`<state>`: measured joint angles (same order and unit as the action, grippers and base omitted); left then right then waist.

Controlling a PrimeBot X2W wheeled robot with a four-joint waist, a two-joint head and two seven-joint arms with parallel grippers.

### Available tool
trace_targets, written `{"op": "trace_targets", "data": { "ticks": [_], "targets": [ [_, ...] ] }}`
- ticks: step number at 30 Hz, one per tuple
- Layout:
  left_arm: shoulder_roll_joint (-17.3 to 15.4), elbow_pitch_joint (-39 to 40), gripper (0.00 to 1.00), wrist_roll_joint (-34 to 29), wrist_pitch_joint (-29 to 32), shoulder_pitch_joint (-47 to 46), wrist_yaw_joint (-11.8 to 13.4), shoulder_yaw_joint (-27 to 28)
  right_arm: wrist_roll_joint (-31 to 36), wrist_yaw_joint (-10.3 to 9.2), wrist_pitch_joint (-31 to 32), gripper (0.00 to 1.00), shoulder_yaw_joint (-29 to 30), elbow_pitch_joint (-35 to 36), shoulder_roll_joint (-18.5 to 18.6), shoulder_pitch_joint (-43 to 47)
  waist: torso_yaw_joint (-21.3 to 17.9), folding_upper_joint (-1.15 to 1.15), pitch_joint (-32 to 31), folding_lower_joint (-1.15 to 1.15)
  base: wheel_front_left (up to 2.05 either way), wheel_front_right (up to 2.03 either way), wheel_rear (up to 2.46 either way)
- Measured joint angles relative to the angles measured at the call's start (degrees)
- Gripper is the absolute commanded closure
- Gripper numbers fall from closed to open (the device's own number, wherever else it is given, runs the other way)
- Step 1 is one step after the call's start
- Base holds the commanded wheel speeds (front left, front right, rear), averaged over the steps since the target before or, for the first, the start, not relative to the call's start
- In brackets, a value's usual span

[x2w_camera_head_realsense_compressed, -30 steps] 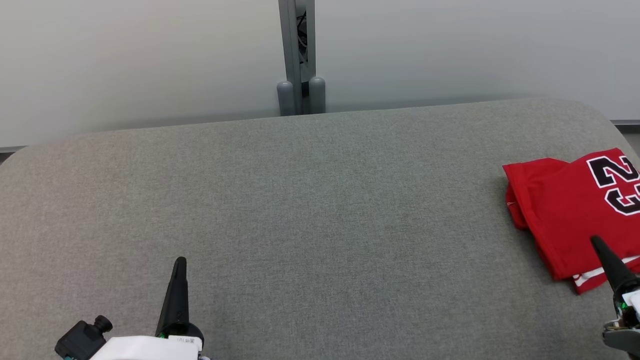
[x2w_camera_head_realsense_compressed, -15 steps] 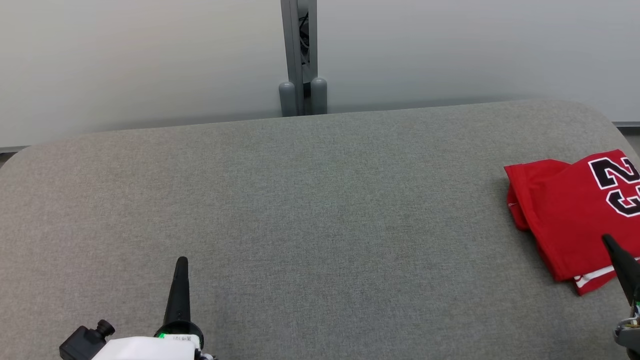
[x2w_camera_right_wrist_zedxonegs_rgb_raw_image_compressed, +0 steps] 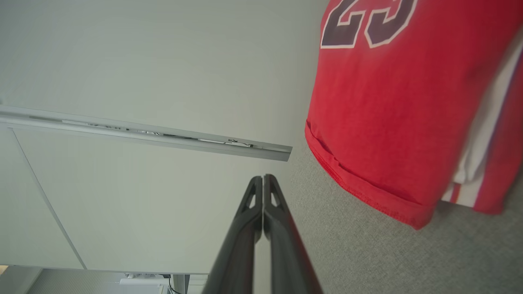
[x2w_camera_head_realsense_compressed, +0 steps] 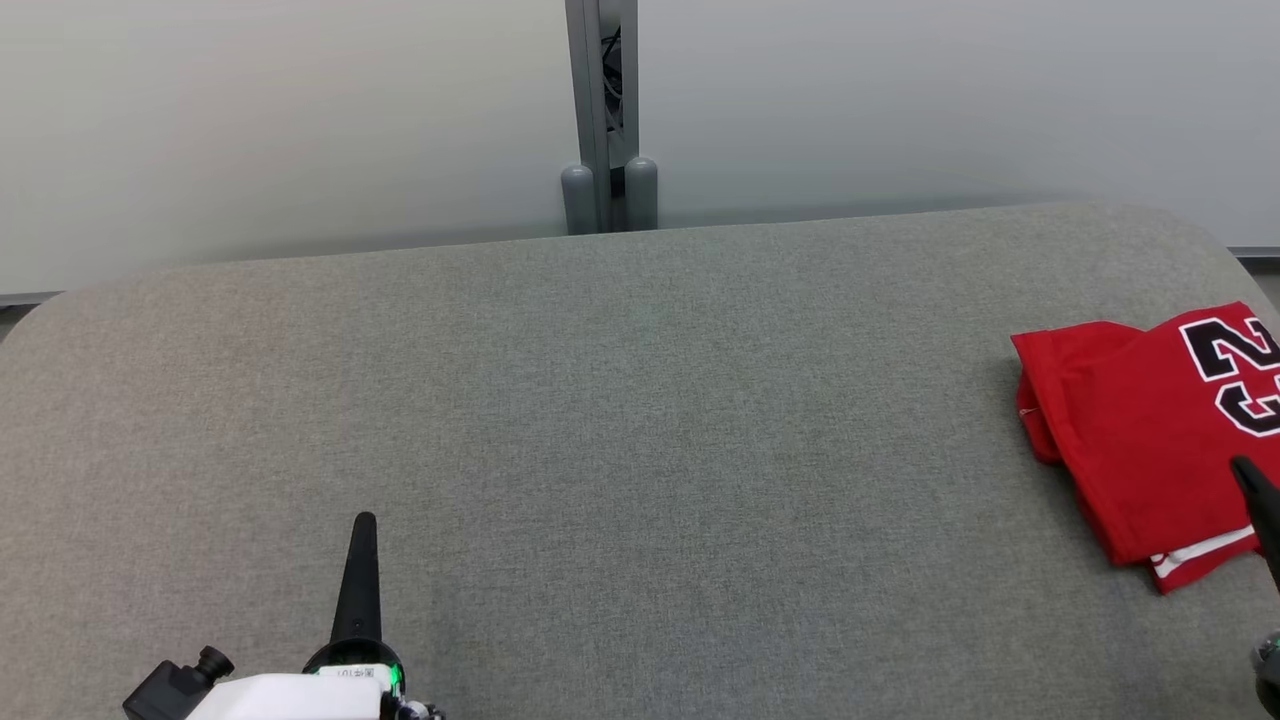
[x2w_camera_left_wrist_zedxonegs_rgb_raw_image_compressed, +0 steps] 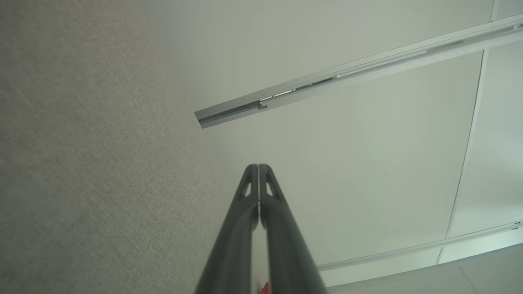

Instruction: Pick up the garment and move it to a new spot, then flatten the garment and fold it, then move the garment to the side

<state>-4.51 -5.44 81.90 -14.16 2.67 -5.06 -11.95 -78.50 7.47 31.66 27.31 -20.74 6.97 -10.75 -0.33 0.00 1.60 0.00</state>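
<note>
Red garment (x2w_camera_right_wrist_zedxonegs_rgb_raw_image_compressed: 380, 122) hem (x2w_camera_right_wrist_zedxonegs_rgb_raw_image_compressed: 365, 183), right wrist view

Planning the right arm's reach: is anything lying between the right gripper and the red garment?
Nothing visible does. The right gripper, fingers together, sits beside the folded red garment, with bare grey fabric surface between.

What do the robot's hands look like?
The left hand and right hand each have two long, dark grey fingers tapering to a point like a beak, with small triangular holes near the tips. The left wrist is white, with a green light and a black camera.
</note>
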Motion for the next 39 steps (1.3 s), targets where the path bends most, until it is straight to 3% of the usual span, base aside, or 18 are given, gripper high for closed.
{"op": "trace_targets", "data": {
  "ticks": [29,39],
  "targets": [
    [1.74,-0.29,1.00,10.55,-0.77,-0.60,-2.38,-0.08,-11.21,0.01,6.27,1.00,5.50,-3.66,0.71,-2.81,0.50,0.00,-0.34,0.00,0.00,0.00,0.00],
    [1.78,-0.30,1.00,10.83,-0.83,-0.61,-2.40,-0.08,-11.47,0.00,6.48,1.00,5.65,-3.77,0.74,-2.84,0.51,0.00,-0.35,0.00,0.00,0.00,0.00]
  ]
}}
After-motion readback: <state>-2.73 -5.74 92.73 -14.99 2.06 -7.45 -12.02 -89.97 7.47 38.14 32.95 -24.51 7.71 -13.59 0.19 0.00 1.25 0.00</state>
